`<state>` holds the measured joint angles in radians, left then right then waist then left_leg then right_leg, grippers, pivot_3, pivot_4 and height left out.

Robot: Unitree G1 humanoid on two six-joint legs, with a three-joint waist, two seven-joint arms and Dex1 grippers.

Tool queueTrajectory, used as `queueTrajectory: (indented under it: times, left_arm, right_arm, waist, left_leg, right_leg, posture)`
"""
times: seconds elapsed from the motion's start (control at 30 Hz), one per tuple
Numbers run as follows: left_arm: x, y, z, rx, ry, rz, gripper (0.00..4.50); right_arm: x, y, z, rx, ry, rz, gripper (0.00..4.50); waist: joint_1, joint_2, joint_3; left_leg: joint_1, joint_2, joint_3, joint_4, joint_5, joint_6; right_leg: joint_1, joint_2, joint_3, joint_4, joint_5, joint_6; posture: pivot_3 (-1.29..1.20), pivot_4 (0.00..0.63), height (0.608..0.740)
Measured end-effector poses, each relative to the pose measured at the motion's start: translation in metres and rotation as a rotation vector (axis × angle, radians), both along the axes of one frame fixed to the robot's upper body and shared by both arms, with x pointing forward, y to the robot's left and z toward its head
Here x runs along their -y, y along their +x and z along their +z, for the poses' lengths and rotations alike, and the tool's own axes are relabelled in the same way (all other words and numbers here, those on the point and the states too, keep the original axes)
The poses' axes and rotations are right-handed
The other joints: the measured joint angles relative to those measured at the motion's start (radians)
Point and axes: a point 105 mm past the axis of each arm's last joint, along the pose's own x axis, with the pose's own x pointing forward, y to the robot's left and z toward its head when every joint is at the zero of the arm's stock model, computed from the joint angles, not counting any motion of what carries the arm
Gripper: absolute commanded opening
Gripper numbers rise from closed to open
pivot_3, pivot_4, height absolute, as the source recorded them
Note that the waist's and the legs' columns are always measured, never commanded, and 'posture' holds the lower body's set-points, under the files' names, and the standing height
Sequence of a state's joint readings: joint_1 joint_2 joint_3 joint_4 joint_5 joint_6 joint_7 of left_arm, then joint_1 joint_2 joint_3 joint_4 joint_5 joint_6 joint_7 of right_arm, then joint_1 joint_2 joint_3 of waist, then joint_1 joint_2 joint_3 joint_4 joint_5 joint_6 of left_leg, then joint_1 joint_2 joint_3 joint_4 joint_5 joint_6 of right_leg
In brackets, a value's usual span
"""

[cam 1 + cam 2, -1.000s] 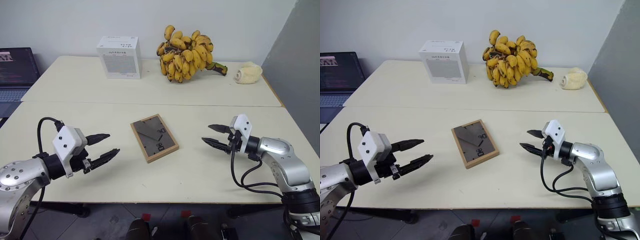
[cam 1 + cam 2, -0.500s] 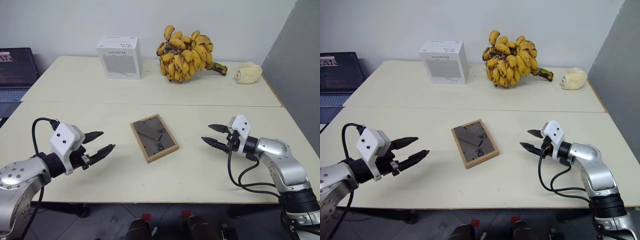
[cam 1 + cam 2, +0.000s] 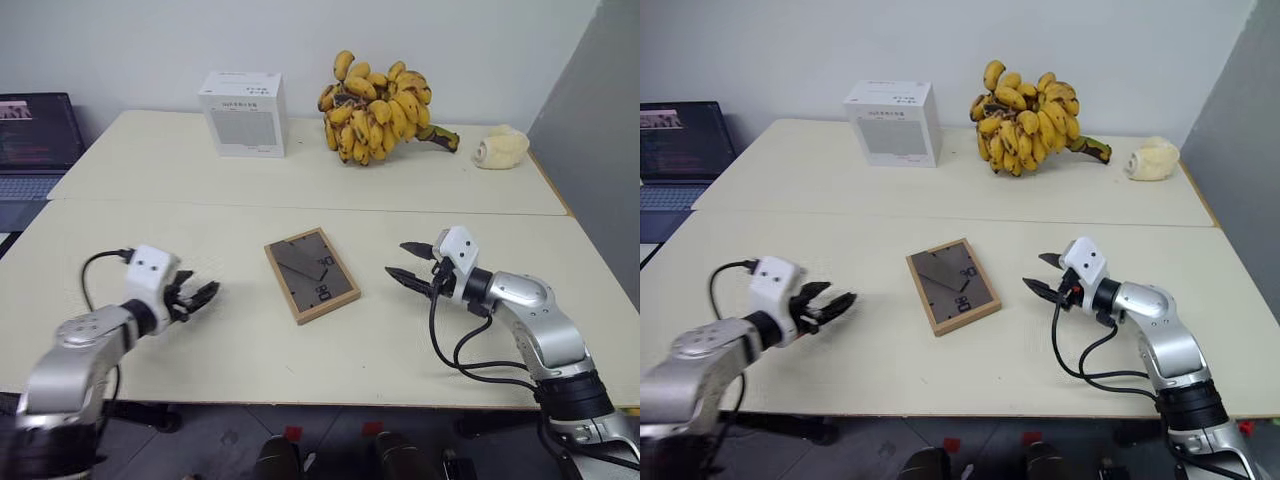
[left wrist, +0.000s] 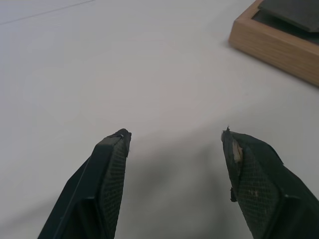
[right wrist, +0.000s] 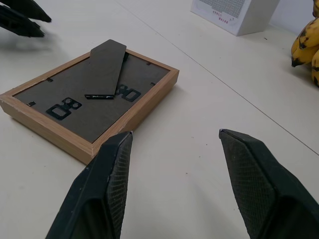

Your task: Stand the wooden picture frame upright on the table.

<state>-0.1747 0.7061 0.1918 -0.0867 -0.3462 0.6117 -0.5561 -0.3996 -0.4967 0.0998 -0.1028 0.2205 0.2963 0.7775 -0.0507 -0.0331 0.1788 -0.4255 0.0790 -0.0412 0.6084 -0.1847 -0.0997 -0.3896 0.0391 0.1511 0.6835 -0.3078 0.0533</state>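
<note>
table (image 3: 420, 330), left gripper (image 3: 196, 296) lower (frame (image 3: 311, 273) unmoved)

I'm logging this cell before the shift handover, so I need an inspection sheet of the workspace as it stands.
Surface: pale cream table, a seam running across it.
Job's things: wooden picture frame lying flat, dark back panel up, stand flap slightly raised; not yet upright.
Clutter: white box, bunch of bananas and a pale lumpy object along the far edge, apart from the frame.
Grippers: left gripper open, low over the table left of the frame; right gripper open, right of it; neither touches it.
Cables: black cables looping off the right wrist, another at the left wrist.
Surroundings: laptop at far left; white wall behind.
</note>
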Motion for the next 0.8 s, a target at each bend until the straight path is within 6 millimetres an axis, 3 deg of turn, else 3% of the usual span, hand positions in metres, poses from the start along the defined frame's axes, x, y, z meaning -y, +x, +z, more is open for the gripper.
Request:
queueTrajectory:
  times: [0.1, 0.5, 0.57, 0.8]
  left_arm:
    - [0.006, 0.004, -0.002, -0.001, -0.002, -0.014, 2.95]
    - [0.001, -0.001, 0.009, 0.020, 0.014, -0.025, 0.38]
    - [0.001, 0.001, 0.008, 0.020, 0.023, -0.023, 0.01]
    - [0.014, 0.005, -0.013, -0.051, 0.050, -0.058, 0.01]
  right_arm:
    - [0.001, 0.000, 0.000, 0.006, 0.001, -0.018, 2.73]
    - [0.001, -0.004, -0.022, -0.045, 0.019, -0.059, 0.03]
    - [-0.002, -0.003, -0.026, -0.043, 0.010, -0.055, 0.00]
    - [-0.013, -0.002, -0.046, -0.063, -0.038, -0.041, 0.00]
  waist:
    - [-0.004, 0.000, 0.000]
    - [-0.007, 0.000, 0.000]
    - [-0.006, 0.000, 0.000]
    - [-0.006, 0.000, 0.000]
  left_leg:
    - [0.000, 0.000, 0.000, 0.000, 0.000, 0.000]
    - [0.001, 0.000, -0.001, 0.001, 0.000, 0.000]
    - [0.001, 0.000, -0.001, 0.001, 0.000, 0.000]
    - [0.001, 0.000, -0.001, 0.001, 0.000, 0.000]
  right_leg:
    - [0.000, 0.000, 0.000, 0.001, 0.000, 0.000]
    - [0.000, 0.000, 0.000, 0.005, 0.000, 0.000]
    - [0.000, 0.000, 0.000, 0.005, 0.000, 0.000]
    - [0.000, 0.000, -0.001, 0.005, 0.000, 0.000]
  posture:
    - [0.00, 0.150, 0.740]
    - [0.00, 0.150, 0.740]
    - [0.00, 0.150, 0.740]
    - [0.00, 0.150, 0.740]
